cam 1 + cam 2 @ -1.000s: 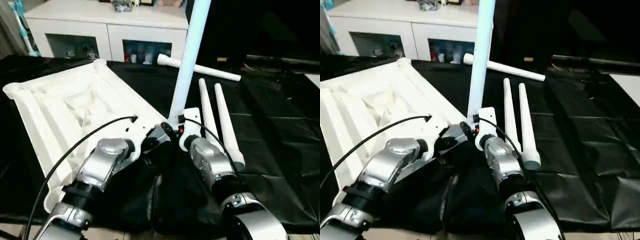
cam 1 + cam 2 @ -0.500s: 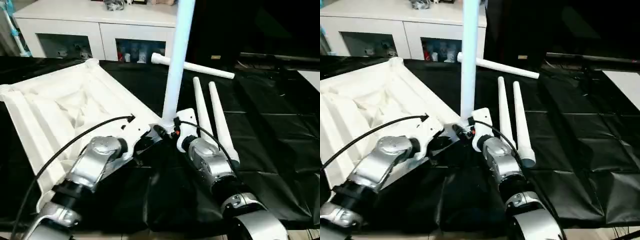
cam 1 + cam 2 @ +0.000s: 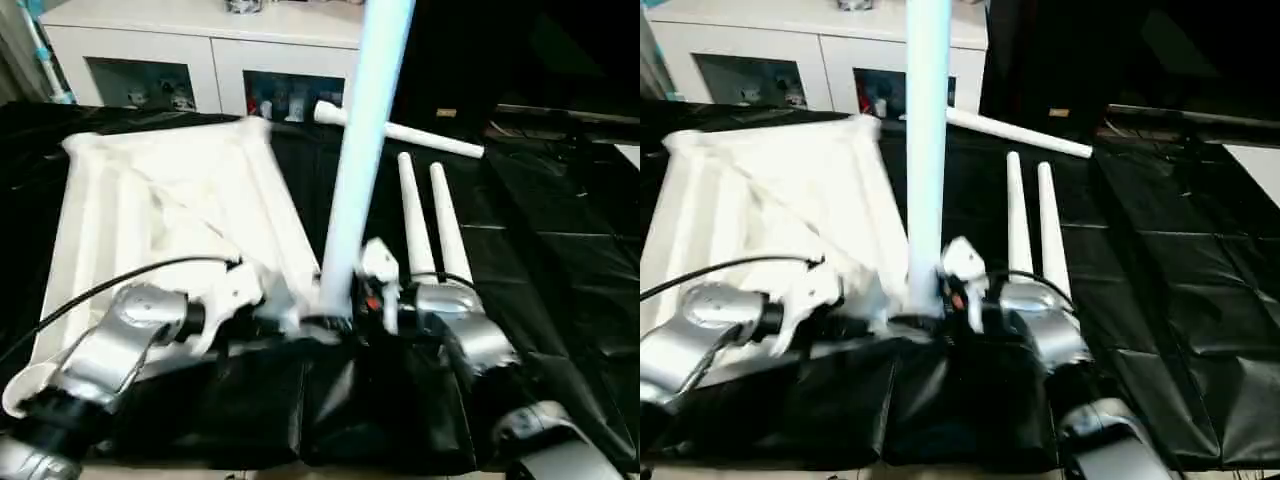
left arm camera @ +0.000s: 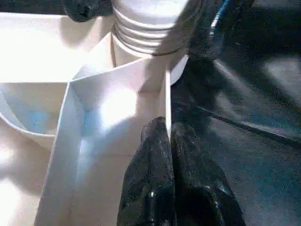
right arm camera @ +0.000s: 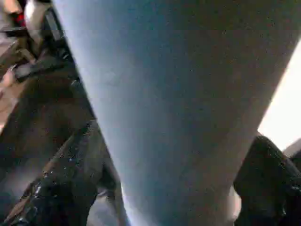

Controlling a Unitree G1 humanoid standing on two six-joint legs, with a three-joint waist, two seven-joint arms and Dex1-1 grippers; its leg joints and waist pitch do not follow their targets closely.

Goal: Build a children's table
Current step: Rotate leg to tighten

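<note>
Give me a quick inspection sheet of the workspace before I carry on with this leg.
Surface: black sheeting covers the work area, creased.
Job's things: tabletop lies underside up; one leg stands upright at its near corner; two legs lie side by side to the right; a fourth leg lies crosswise behind them.
Clutter: nothing seen.
Grippers: left claw shut on a thin rib of the tabletop by the corner socket; right claw straddles the upright leg, a finger on each side, grip unclear.
Cables: black cable arcs over the left forearm.
Surroundings: white cabinet with glass doors behind.
</note>
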